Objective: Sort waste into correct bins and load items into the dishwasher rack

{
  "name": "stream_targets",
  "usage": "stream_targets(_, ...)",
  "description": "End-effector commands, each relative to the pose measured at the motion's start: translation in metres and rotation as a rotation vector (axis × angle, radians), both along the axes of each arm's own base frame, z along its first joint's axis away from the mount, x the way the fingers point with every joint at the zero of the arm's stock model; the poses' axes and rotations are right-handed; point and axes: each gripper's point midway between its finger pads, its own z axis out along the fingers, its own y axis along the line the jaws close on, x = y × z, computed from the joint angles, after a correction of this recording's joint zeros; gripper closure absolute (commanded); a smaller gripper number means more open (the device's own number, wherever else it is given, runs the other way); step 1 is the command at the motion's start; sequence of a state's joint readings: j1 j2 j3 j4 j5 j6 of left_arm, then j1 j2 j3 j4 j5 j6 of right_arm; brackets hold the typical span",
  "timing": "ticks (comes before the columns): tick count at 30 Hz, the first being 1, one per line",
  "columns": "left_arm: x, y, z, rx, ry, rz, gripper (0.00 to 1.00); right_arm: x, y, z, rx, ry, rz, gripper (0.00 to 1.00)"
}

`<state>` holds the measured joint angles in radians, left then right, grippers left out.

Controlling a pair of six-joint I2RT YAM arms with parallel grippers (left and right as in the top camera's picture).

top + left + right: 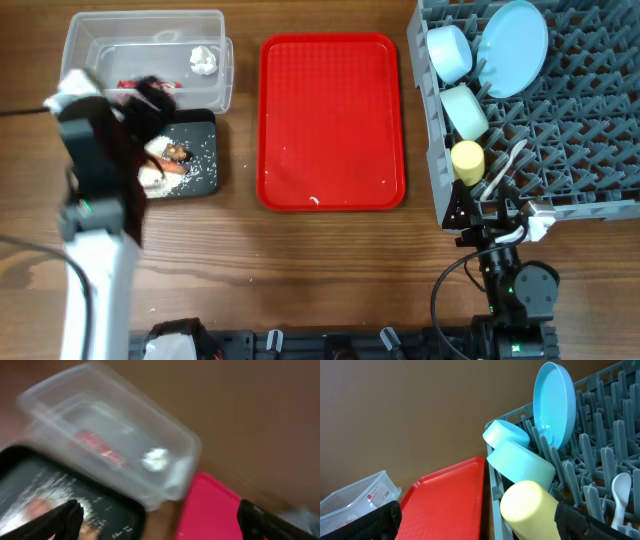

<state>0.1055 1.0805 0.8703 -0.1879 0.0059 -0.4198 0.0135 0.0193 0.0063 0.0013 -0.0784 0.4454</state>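
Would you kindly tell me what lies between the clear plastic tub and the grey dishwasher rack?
The flat red serving tray lies between the clear tub and the rack, touching neither, as the overhead view shows.

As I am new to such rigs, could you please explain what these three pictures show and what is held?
Two robot arms work at a table. One picture looks down from above; two come from wrist cameras. On the table: a clear tub with a tissue and wrapper, a black tray with carrot piece and crumbs, a red tray, and a grey rack holding a light blue plate, white bowl, light blue bowl, yellow cup and spoon. The left gripper and right gripper are open, holding nothing.
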Motion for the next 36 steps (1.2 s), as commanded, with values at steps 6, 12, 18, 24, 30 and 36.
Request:
stream_targets(6,-0.078,-0.036,-0.032,0.287,-0.229,-0.206,0.00,-0.001,0.004,0.004,0.007,-0.018,0.018,0.00)
stream_targets(12,-0.109,-0.038,-0.060,0.295,-0.297,-0.197,0.00,-0.001,0.004,0.004,0.007,-0.018,0.018,0.00)
stream_targets(18,-0.120,-0.038,-0.070,0.300,-0.322,-0.191,0.00,-0.001,0.004,0.004,0.008,-0.018,0.018,0.00)
stream_targets(24,-0.121,-0.037,-0.089,0.298,-0.300,-0.189,0.00,-0.001,0.004,0.004,0.007,-0.018,0.018,0.00)
stream_targets(30,-0.123,-0.037,-0.101,0.300,-0.310,-0.187,0.00,-0.001,0.004,0.004,0.008,-0.018,0.018,0.00)
stream_targets(36,-0.127,-0.038,-0.101,0.300,-0.315,-0.188,0.00,-0.001,0.004,0.004,0.007,-0.018,0.018,0.00)
